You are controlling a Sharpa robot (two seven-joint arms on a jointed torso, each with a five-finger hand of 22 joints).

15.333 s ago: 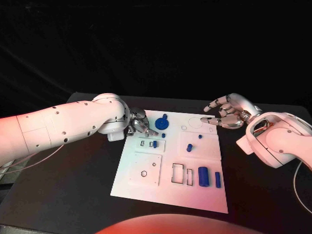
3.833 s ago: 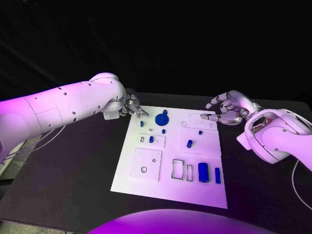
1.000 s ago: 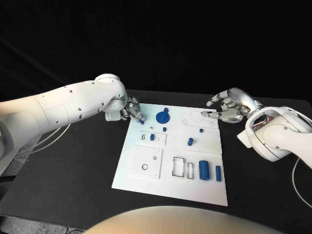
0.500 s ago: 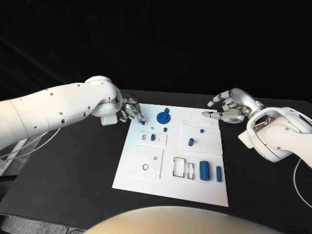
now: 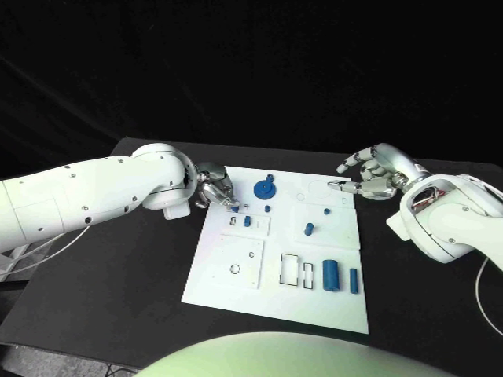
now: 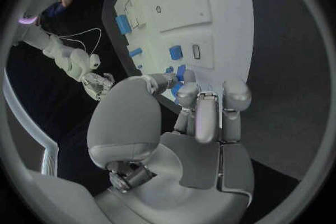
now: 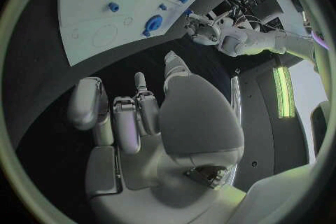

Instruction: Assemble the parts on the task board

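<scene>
At the upper left edge of the task board in the head view, your left hand hangs with its fingers curled down together toward the board's corner; you can see a small blue part right at its fingertips in the left wrist view, but whether it is pinched or only touched you cannot tell. Just beside that hand on the board lies a round blue part, and below it two small blue parts sit at a little framed panel. Across the board, near its upper right corner, your right hand hovers over the black worktop with its fingers apart and bent, holding nothing. Between the two hands a short blue peg lies in the middle of the board, and lower right two long blue bars stand side by side next to the rectangular cut-outs.
</scene>
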